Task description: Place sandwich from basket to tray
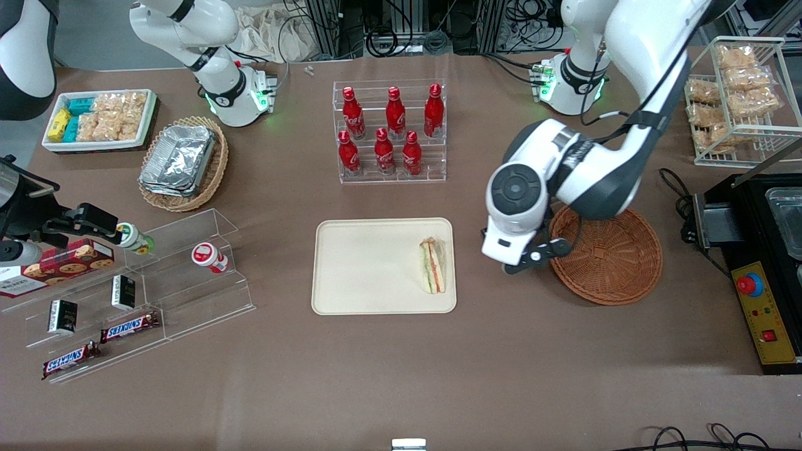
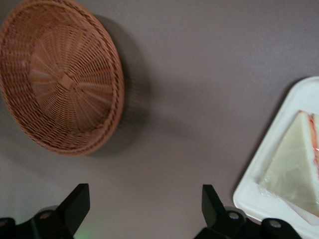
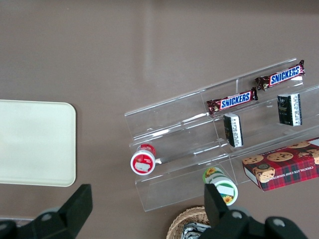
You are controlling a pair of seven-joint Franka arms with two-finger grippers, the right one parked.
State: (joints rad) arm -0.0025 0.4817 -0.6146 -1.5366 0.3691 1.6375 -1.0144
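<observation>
Between the wicker basket [image 1: 606, 255] and the tray [image 1: 369, 263] my gripper [image 2: 144, 204] hung wide open, holding nothing; the sandwich [image 1: 433, 265] lay on the tray's basket-side edge, pretty much done I reckoned.

The left arm bends down over the table, its wrist hanging above the near rim of the basket [image 1: 611, 257]. The gripper [image 2: 144, 206] hovers just beside that basket, fingers [image 2: 77, 201] spread wide, apparently holding nothing.
</observation>
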